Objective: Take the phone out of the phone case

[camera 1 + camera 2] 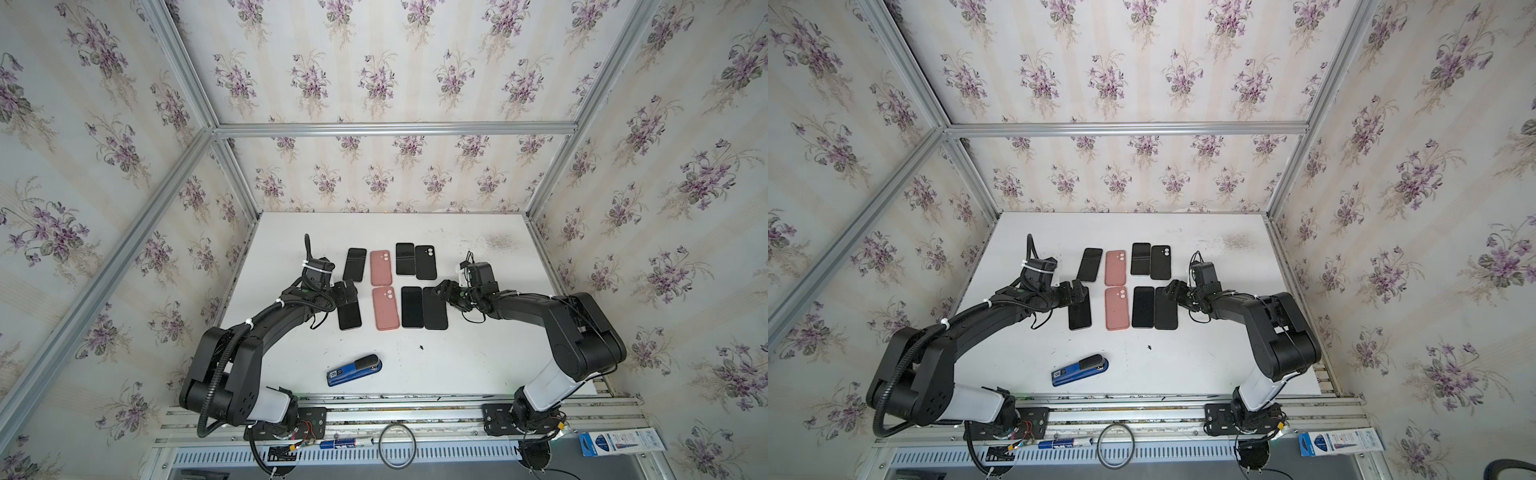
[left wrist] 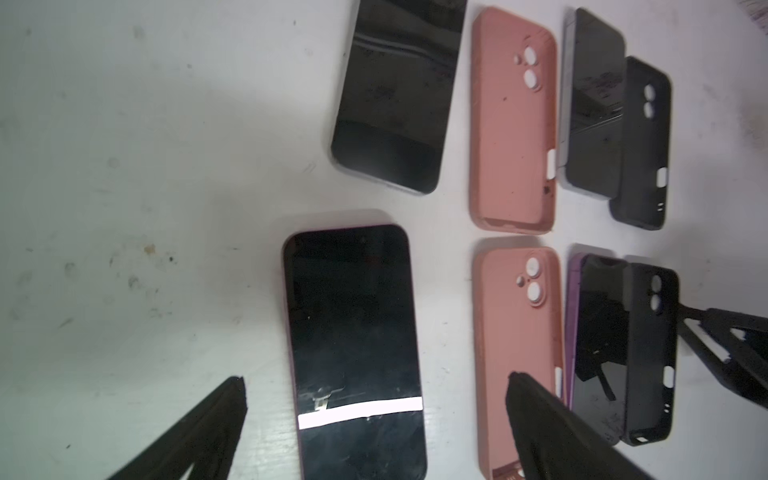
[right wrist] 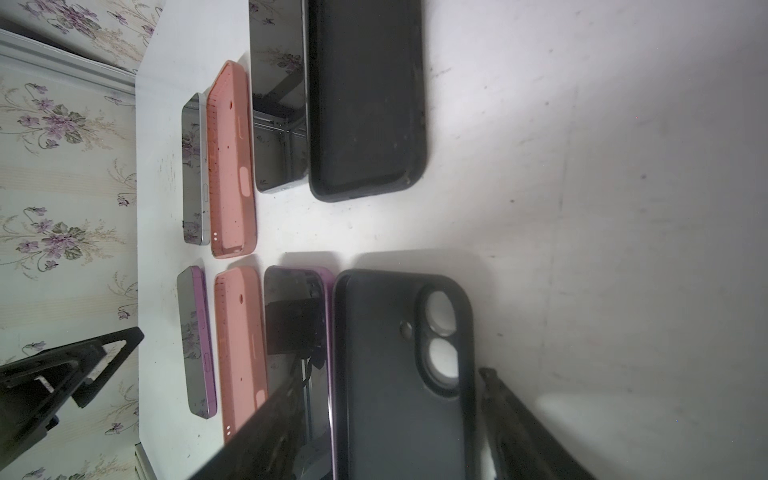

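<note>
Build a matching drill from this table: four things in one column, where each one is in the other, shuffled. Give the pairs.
1. blue and black stapler
2. left claw
3. right claw
4. farther pink silicone phone case

A. open over the nearer black rubbery phone case
B. alone on the white table, apart from both rows
C. open over the dark-screened phone at the near row's left end
D. far row, between two dark-screened phones

Pairs: 1-B, 2-C, 3-A, 4-D

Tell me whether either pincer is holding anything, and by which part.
Nothing is held. The left pincer hangs open over a phone; the right pincer straddles a black case, open, with a gap showing at one side.
</note>
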`<state>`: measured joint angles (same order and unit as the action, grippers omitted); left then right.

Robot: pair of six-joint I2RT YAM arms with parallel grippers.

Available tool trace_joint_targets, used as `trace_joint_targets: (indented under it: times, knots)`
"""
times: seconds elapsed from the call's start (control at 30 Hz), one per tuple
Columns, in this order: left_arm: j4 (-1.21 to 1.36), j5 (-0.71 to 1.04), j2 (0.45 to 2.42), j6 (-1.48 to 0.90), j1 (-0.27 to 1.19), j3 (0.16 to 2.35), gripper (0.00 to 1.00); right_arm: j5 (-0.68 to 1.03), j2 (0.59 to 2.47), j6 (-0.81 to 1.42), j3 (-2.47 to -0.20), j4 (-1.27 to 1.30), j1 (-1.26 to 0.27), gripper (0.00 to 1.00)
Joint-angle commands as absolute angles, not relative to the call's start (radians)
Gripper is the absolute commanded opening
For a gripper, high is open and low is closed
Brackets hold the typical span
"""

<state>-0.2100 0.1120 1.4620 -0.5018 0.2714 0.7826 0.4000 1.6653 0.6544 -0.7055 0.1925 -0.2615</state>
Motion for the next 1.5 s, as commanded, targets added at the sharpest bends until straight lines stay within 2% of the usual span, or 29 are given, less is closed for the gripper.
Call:
trace_joint_targets:
  times: [0.0, 0.13, 0.5, 0.77, 1.2, 1.47]
  knots:
    - [-0.253, 0.089, 1.505, -0.493, 0.264, 0.810, 1.00, 0.394, 1.679, 0.660, -0.706, 0.123, -0.262, 0.72]
    - [-0.183, 0.158, 1.546, -0.486, 0.264, 0.821, 1.00, 0.398, 1.680, 0.657, -0.703, 0.123, -0.262, 0.72]
    - [-0.147, 0.204, 1.658, -0.499, 0.271, 0.855, 1.00, 0.416, 1.663, 0.670, -0.677, 0.153, -0.262, 0.72]
    - [-0.104, 0.230, 1.680, -0.486, 0.333, 0.870, 1.00, 0.451, 1.670, 0.717, -0.667, 0.220, -0.264, 0.71]
    - [-0.100, 0.198, 1.628, -0.557, 0.301, 0.807, 1.00, 0.465, 1.660, 0.726, -0.644, 0.224, -0.276, 0.71]
    - [-0.033, 0.306, 1.578, -0.614, 0.344, 0.732, 1.00, 0.473, 1.668, 0.721, -0.657, 0.222, -0.304, 0.74]
